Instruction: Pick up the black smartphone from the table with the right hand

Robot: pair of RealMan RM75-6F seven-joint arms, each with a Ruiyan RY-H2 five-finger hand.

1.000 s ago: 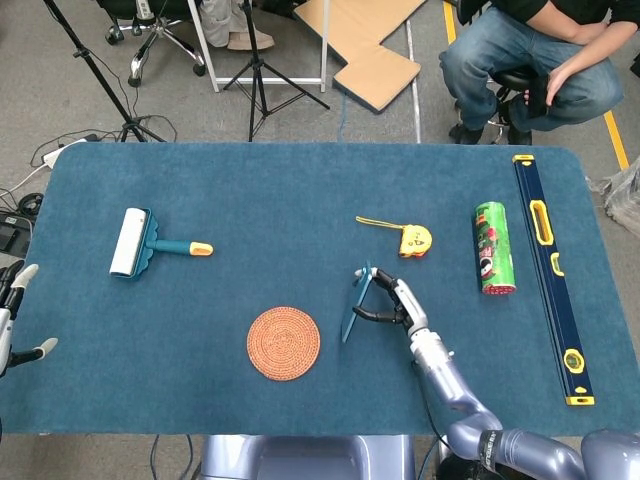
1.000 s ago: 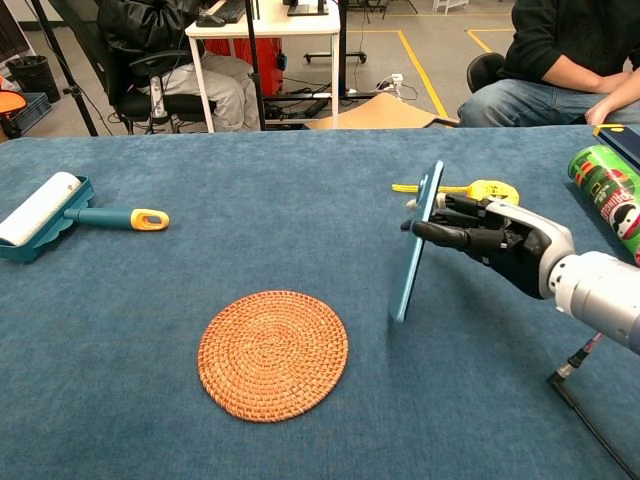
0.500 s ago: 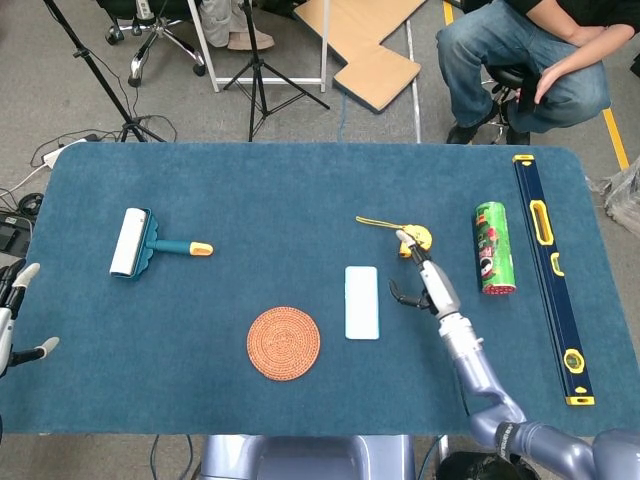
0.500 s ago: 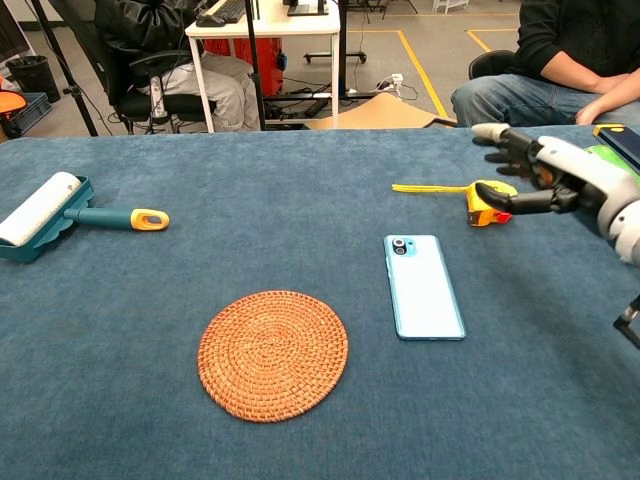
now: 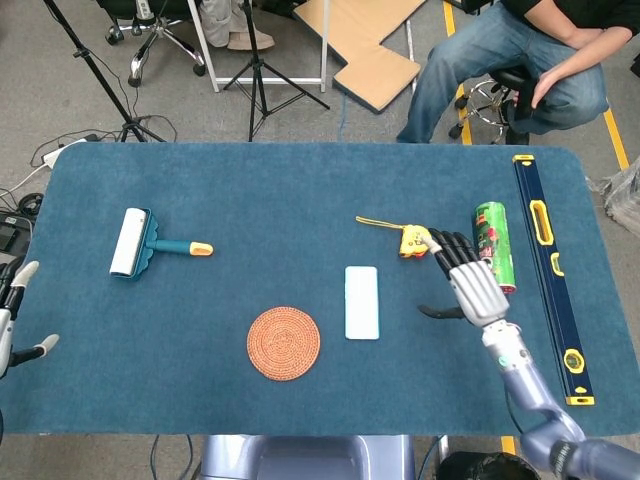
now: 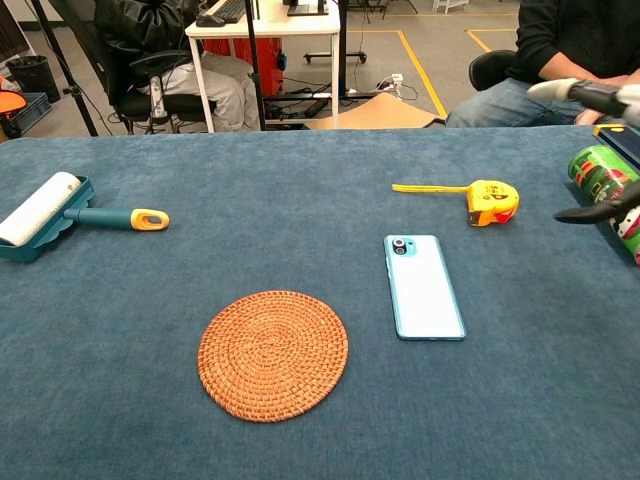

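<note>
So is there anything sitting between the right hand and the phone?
Nothing visible. The phone lies flat with bare table between it and the open right hand. The tape measure sits farther back, beside the fingertips, off the direct line. The woven mat is on the phone's far side.

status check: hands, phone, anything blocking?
Right robot hand open, empty, off to the phone's right. Left robot hand open at the table edge. Smartphone flat on the table, light back up, ungrasped. Tape measure near the right hand; nothing on the phone.
</note>
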